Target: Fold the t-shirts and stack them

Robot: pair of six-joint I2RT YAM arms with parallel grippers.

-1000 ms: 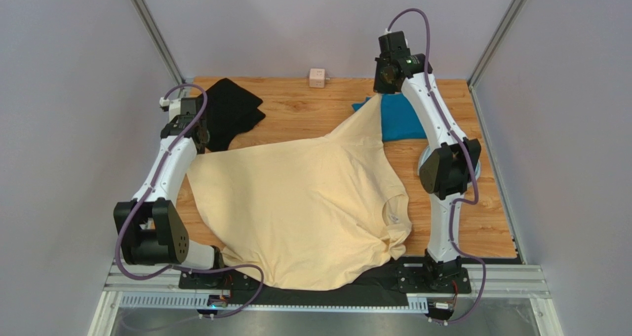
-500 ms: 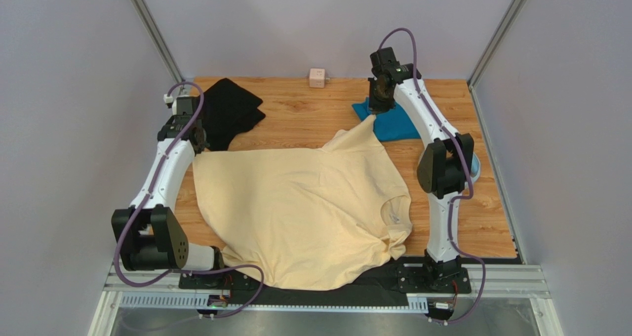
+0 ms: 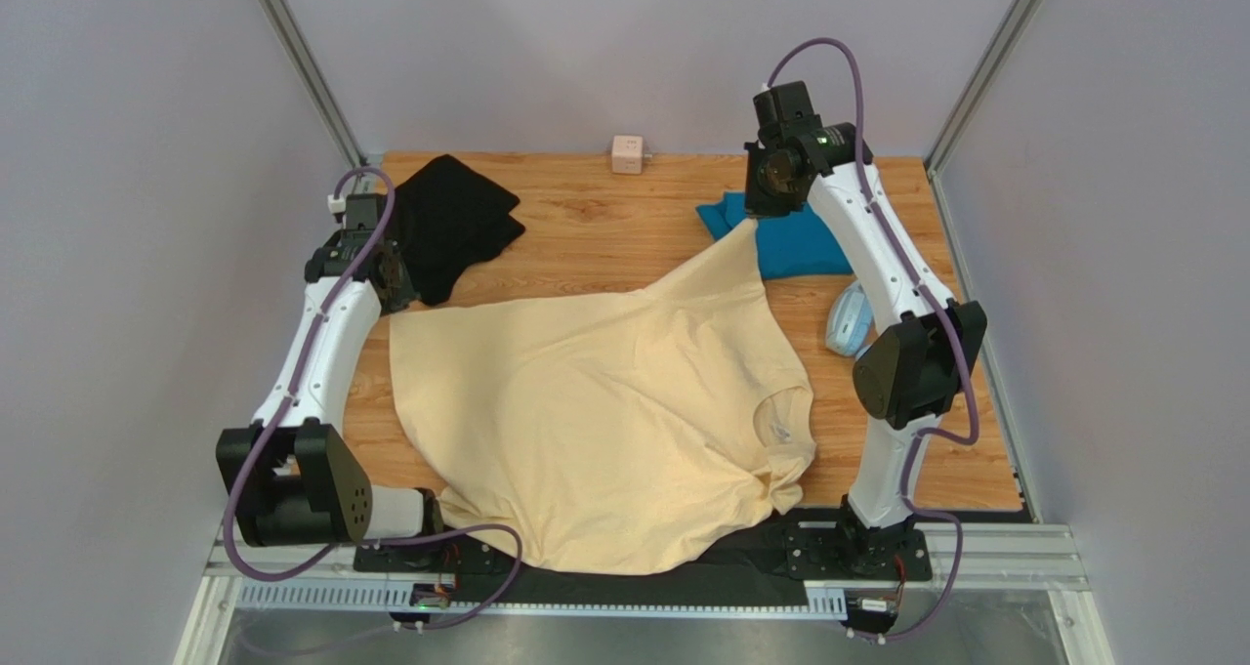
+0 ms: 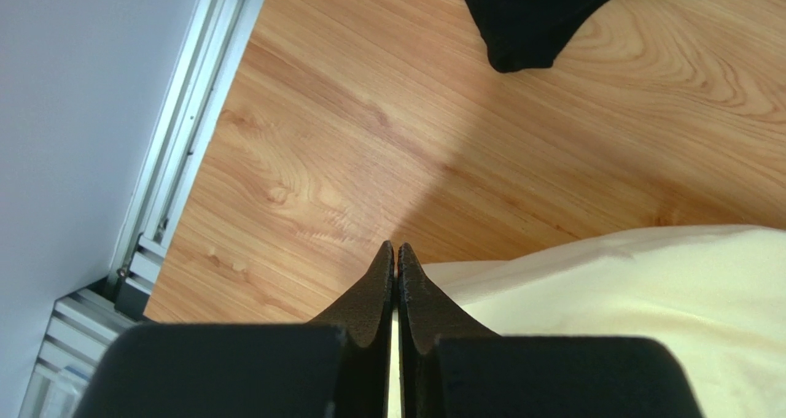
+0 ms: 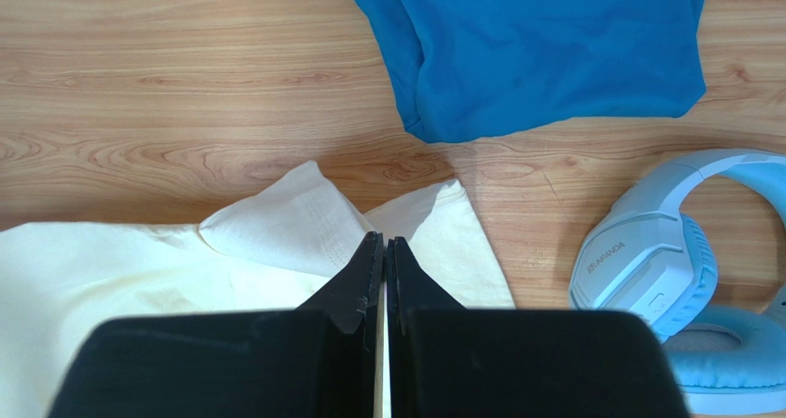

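The cream-yellow t-shirt (image 3: 602, 409) lies spread over the table's middle and hangs over the near edge. My left gripper (image 3: 385, 287) is shut on its far left corner (image 4: 590, 289), jaws pressed together on the cloth. My right gripper (image 3: 757, 214) is shut on its far right corner (image 5: 295, 220), held above the table. The teal blue t-shirt (image 3: 782, 233) lies bunched at the far right, just beyond the right gripper; it also shows in the right wrist view (image 5: 544, 45). The black t-shirt (image 3: 452, 221) lies crumpled at the far left, and its edge shows in the left wrist view (image 4: 553, 13).
Light-blue headphones (image 3: 850, 318) lie on the table right of the cream shirt, beside the right arm; they also show in the right wrist view (image 5: 673, 261). A small pink cube (image 3: 628, 154) sits at the far edge. A metal rail (image 4: 180, 160) borders the table's left side.
My right gripper has moved back and to the right with the shirt corner, pulling it taut again. My left gripper moved slightly to the right with its corner. The headphones have come into view.
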